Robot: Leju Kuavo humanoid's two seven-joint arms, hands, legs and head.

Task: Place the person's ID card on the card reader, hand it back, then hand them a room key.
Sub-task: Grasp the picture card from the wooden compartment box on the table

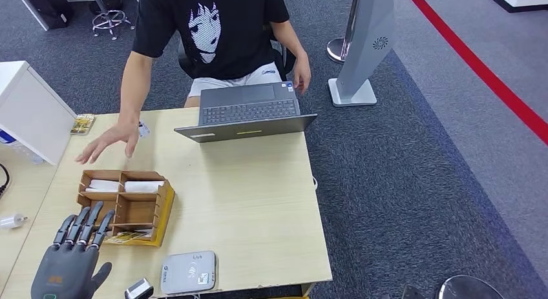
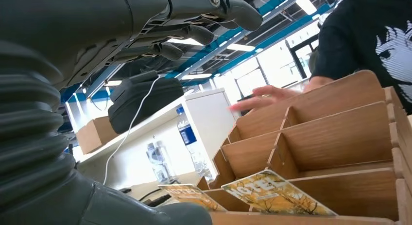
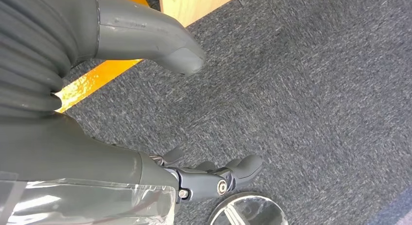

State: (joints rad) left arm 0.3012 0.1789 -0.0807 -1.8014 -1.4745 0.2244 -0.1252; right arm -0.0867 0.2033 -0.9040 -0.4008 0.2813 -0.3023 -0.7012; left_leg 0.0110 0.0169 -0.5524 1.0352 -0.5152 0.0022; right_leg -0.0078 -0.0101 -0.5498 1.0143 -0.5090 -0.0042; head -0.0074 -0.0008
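Grey fingers (image 1: 81, 226) of your left hand (image 1: 70, 260) were spread apart and held nothing, hovering just beside the wooden organizer (image 1: 125, 206). Yellow room key cards (image 2: 274, 194) printed "HOTEL" lay tilted in its nearest compartment. Your right hand (image 3: 194, 179) hung over the carpet, fingers loosely apart, holding nothing. On the table (image 1: 258, 202), the silver-grey card reader (image 1: 188, 272) sat near the front edge. The person's hand (image 1: 110, 142) hovered beyond the organizer.
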